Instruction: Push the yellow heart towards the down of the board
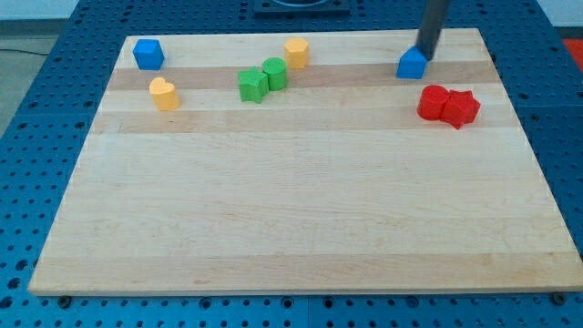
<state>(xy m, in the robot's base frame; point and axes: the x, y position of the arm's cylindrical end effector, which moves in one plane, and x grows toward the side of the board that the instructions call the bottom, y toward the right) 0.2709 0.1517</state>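
Observation:
The yellow heart (164,93) lies near the board's upper left, below and to the right of a blue cube (148,54). My tip (424,53) is far off at the view's upper right, right against the top edge of a blue triangular block (413,64). The dark rod rises from there out of the view's top. The tip is a long way to the right of the yellow heart and touches nothing else.
A second yellow block, hexagon-like (296,52), sits at top centre. Two green blocks (253,85) (274,73) touch each other just left of it. Two red blocks (434,102) (461,108) lie together at the right. The wooden board (291,219) rests on a blue perforated table.

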